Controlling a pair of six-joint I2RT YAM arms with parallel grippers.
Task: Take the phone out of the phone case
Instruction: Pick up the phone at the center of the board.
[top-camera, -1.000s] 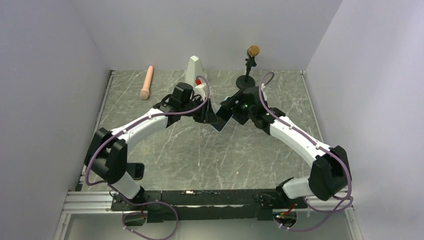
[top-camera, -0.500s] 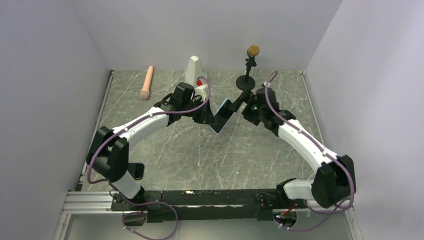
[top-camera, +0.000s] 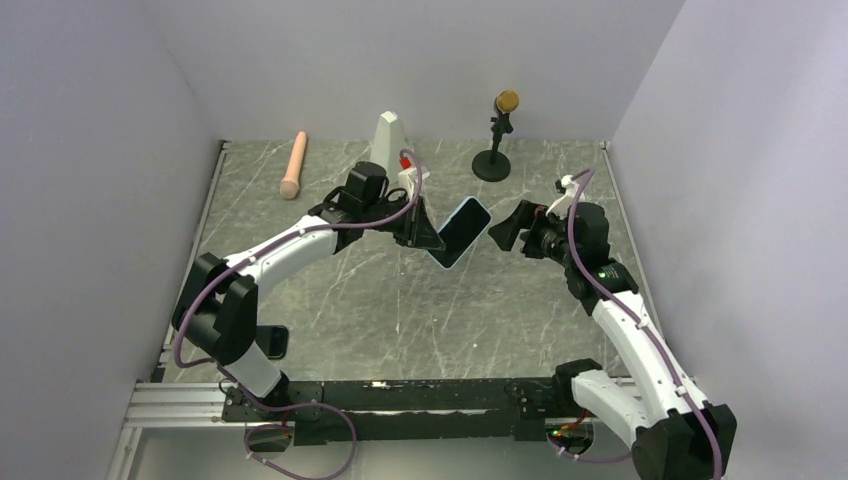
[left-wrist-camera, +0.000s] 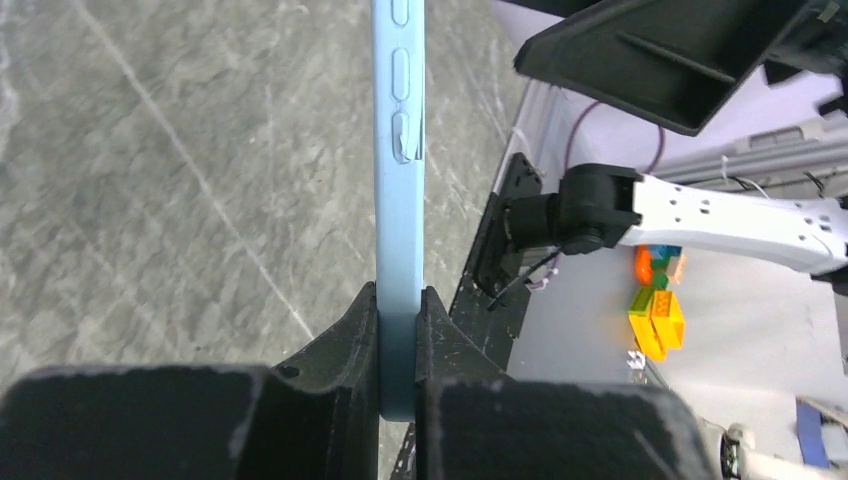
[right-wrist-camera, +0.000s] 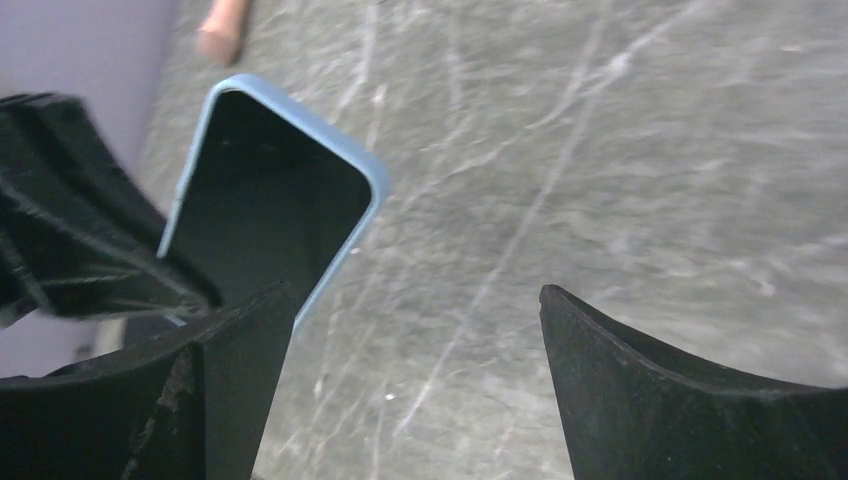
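The light-blue phone case (top-camera: 458, 230) hangs tilted above the table's middle, its dark face towards the right arm. My left gripper (top-camera: 425, 236) is shut on its lower end. In the left wrist view the case (left-wrist-camera: 400, 180) stands edge-on, pinched in the gripper (left-wrist-camera: 400, 335). My right gripper (top-camera: 503, 233) is open and empty, a short gap to the right of the case. In the right wrist view the case (right-wrist-camera: 345, 160) shows upper left, a dark face (right-wrist-camera: 265, 205) inside its blue rim; the gripper (right-wrist-camera: 415, 340) spans bare table. I cannot tell whether that face is the phone.
A peach cylinder (top-camera: 292, 166) lies at the back left. A white cone-shaped object (top-camera: 388, 135) and a small microphone stand (top-camera: 497, 140) are at the back. A flat black object (top-camera: 270, 342) lies by the left arm's base. Walls enclose three sides.
My right gripper was at the case's upper end; it has come off it and drawn back to the right, open. The left gripper keeps the case, now tipped a little rightward.
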